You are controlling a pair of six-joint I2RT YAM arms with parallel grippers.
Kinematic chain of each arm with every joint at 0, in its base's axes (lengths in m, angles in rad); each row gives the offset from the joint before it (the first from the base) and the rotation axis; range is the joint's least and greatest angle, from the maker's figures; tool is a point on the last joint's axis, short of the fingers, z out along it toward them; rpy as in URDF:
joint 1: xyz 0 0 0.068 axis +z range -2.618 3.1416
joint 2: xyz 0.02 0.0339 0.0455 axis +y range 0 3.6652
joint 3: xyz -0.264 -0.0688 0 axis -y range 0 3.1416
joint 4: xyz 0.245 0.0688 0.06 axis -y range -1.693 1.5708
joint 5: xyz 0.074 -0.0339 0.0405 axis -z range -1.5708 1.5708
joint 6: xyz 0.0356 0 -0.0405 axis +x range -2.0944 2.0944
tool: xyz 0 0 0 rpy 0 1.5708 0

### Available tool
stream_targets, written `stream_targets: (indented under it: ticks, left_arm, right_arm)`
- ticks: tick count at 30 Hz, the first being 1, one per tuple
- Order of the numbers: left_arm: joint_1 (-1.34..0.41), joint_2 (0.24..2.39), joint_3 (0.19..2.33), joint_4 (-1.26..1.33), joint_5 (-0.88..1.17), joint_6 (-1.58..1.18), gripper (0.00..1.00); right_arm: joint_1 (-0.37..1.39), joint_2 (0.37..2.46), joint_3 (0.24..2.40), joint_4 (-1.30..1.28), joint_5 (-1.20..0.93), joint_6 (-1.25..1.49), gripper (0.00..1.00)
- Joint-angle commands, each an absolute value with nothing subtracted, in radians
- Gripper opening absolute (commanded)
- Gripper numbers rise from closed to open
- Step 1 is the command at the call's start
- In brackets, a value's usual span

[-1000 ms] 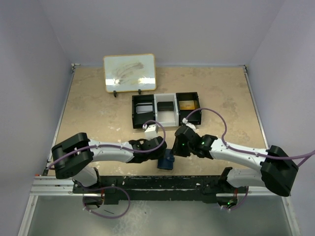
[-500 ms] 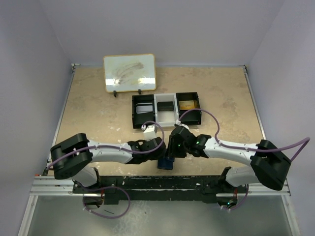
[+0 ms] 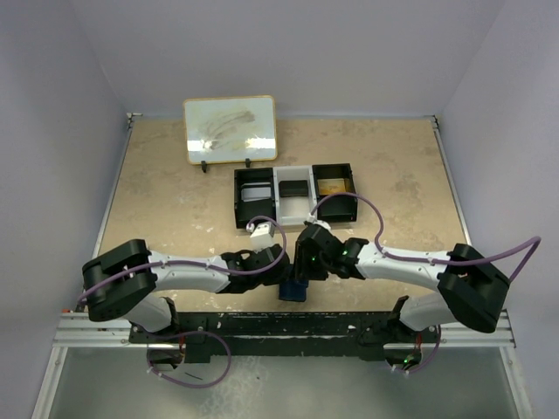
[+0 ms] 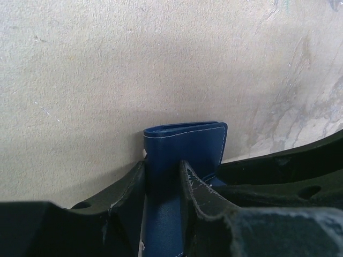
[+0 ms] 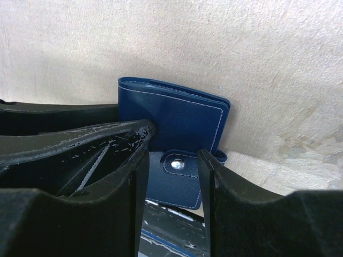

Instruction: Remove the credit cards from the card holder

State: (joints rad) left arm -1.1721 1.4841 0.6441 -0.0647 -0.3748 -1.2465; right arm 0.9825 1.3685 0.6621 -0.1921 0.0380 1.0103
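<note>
You are seeing both arms reaching inward over the near edge of the bench (image 3: pixel 175 201), their wrists meeting over the card holder (image 3: pixel 295 291). The dark blue holder is sitting close to that near edge, about midway between the two arm bases and well apart from everything else on the bench.

Your left pincer (image 4: pixel 162 174) is clamping the card holder. In the left wrist view the holder is lying broad face up with its left side between the two fingers (image 4: pixel 131 187), which are pressing against its two faces. Its stitched, folded end is sticking out past the fingertips toward the bench surface.

Your right pincer (image 5: pixel 176 147) is standing partway apart. In the right wrist view its fingers (image 5: pixel 209 176) are straddling the holder's small tab (image 5: pixel 179 187), and the metal snap (image 5: pixel 176 165) is showing in the gap between them. You cannot tell from these views whether the pads are touching the tab's edges. The holder's main flap is showing just beyond the fingertips, with its white stitching running along the edges.

Farther back on the bench, a black and white three-compartment tray (image 3: pixel 238 199) is lying behind the wrists. A framed whiteboard (image 3: pixel 231 129) is leaning on its stand behind that, near the back wall.
</note>
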Motion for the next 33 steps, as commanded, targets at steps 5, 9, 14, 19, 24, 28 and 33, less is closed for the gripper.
stream_targets:
  ticks: [5, 9, 14, 19, 24, 28, 33]
  left_arm:
    - [-1.178, 1.440, 0.620, -0.081, -0.406, -1.254, 0.00]
    - [-1.178, 1.435, 0.615, -0.078, -0.410, -1.254, 0.00]
    - [-1.178, 1.446, 0.615, -0.085, -0.409, -1.252, 0.00]
    - [-1.178, 1.448, 0.617, -0.124, -0.421, -1.263, 0.00]
    - [-1.178, 1.468, 0.618, -0.141, -0.428, -1.263, 0.00]
    - [-1.178, 1.483, 0.629, -0.155, -0.431, -1.259, 0.00]
    - [-1.178, 1.489, 0.643, -0.159, -0.425, -1.242, 0.00]
  right_arm:
    - [1.044, 1.446, 0.645, -0.245, 0.105, 0.936, 0.45]
    - [1.055, 1.474, 0.652, -0.274, 0.159, 0.961, 0.35]
    - [1.058, 1.456, 0.644, -0.268, 0.158, 1.023, 0.21]
    - [1.015, 1.327, 0.598, -0.252, 0.118, 1.070, 0.11]
    - [0.885, 1.220, 0.502, -0.182, 0.026, 1.050, 0.00]
    - [0.858, 1.170, 0.489, -0.225, 0.034, 1.031, 0.00]
    - [0.856, 1.165, 0.510, -0.276, 0.049, 1.033, 0.09]
